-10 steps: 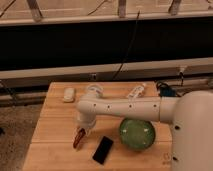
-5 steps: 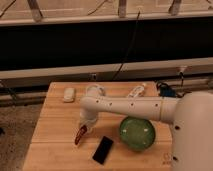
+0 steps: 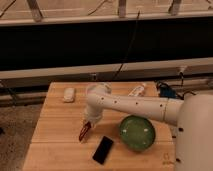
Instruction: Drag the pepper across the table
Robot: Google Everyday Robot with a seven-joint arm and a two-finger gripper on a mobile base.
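gripper holding pepper | phone right | bowl farther right

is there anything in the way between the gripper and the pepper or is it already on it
Nothing visible stands between them. The gripper is holding the upper end of the pepper. The black phone lies just to the pepper's right, and the green bowl beyond that.

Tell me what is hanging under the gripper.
Under the gripper hangs the pepper, slanting down-left. Its upper end is covered by the gripper, so the contact there cannot be seen. The phone lies apart, nearer the front edge.
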